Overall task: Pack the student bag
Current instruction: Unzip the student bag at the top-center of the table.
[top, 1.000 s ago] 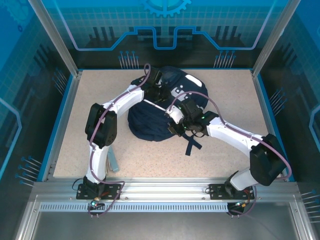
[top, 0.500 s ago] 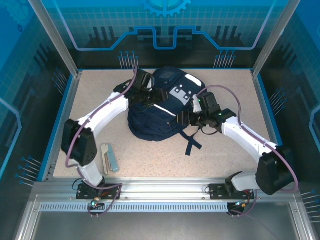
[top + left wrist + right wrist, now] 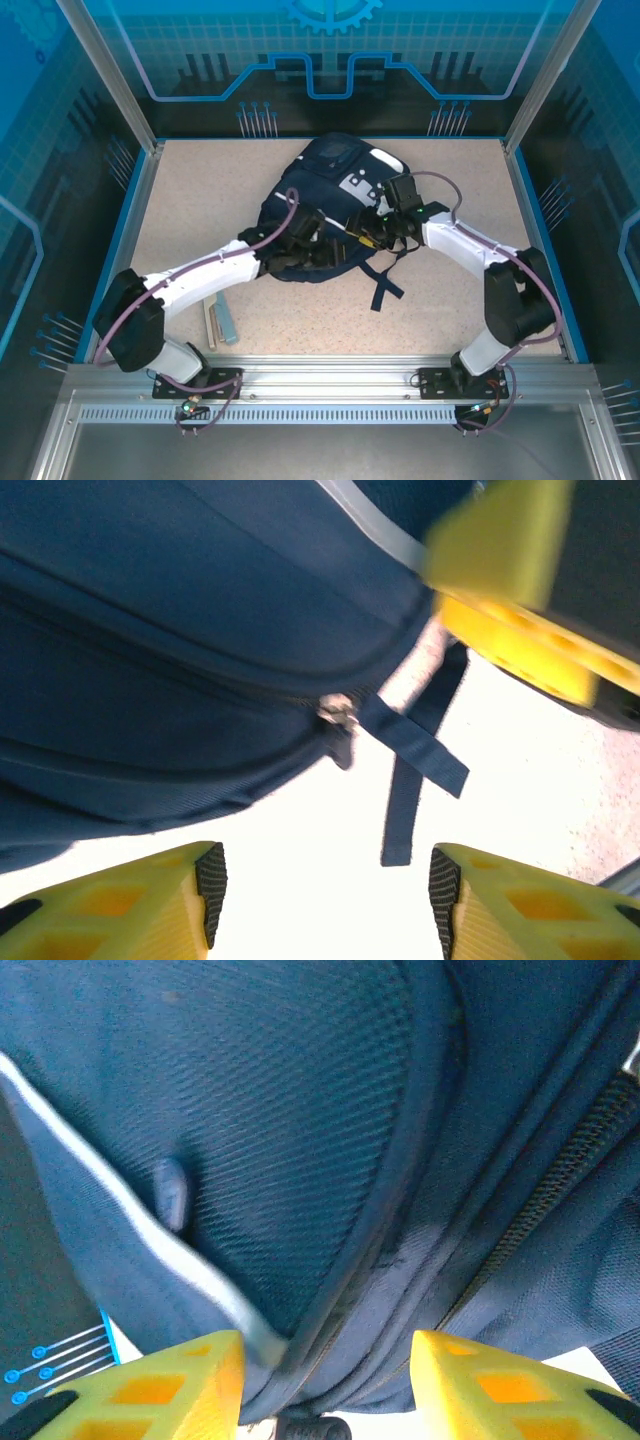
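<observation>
Your student bag (image 3: 335, 175) lies flat on the counter (image 3: 190, 200), toward the far side and near the middle. It is dark blue, with a white-grey patch (image 3: 357, 186) near its top. One dark strap (image 3: 383, 288) trails from its near edge onto the counter.

Your left arm (image 3: 210, 272) reaches in from the left. Its end sits over the near edge of the bag. In the left wrist view, the left jaws stand well apart. The left fingers (image 3: 150, 905) have nothing between them, just bare counter. Just past them you see the bag's curved edge, a zip pull (image 3: 338, 712) and the loose strap. One of the right fingers (image 3: 500, 540) shows in the top right corner, close by.

Your right arm (image 3: 470, 248) comes in from the right. Its end is at the right side of the bag, close to the left arm's end. In the right wrist view, the right jaws stand partway apart, right up against the bag. A fold of the bag's cloth with a white stripe (image 3: 150, 1240) runs down into the gap between the right fingers. You cannot tell if they pinch it or only sit around it.

Two thin flat things (image 3: 222, 320) lie on the counter by the left arm, apart from the bag.
</observation>
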`<state>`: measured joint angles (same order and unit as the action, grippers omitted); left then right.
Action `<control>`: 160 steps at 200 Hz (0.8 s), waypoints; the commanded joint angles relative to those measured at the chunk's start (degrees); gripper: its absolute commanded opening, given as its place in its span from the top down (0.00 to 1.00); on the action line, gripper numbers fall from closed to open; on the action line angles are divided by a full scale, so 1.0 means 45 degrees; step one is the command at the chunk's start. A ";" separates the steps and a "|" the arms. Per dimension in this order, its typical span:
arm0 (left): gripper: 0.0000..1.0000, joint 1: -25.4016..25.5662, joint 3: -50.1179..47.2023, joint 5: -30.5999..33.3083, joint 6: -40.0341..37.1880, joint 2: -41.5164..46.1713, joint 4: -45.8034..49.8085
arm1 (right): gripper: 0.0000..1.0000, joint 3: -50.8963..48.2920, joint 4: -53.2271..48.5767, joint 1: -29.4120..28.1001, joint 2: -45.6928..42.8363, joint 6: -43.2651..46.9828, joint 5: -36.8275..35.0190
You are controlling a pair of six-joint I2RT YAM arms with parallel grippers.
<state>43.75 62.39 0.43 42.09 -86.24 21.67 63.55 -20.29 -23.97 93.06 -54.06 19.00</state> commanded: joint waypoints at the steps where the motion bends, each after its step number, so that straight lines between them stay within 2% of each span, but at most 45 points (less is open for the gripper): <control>1: 0.43 0.0653 0.0039 0.1107 0.0431 -0.0556 -0.1461 | 0.54 0.0610 0.0477 -0.0045 0.0306 -0.0597 0.0458; 36: 0.51 0.0807 0.0203 0.2073 0.0996 -0.1310 -0.1728 | 0.58 0.0683 0.0394 -0.0083 0.0366 -0.0531 0.0423; 86: 0.63 0.0816 0.0795 0.2625 0.1199 -0.2119 -0.1633 | 0.64 0.0639 0.0447 -0.0103 0.0473 -0.0538 0.0572; 124: 0.72 0.0796 0.0997 0.3190 0.1315 -0.2324 -0.1389 | 0.67 0.0702 0.0335 -0.0104 0.0493 -0.0489 0.0588; 160: 0.84 0.0789 0.1015 0.3781 0.1414 -0.2244 -0.0858 | 0.74 0.0761 -0.0026 -0.0114 0.0476 -0.0415 0.0174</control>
<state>47.42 65.47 13.26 48.12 -95.96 15.77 65.28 -18.98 -23.99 94.54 -56.14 19.97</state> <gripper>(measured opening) 0.177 0.276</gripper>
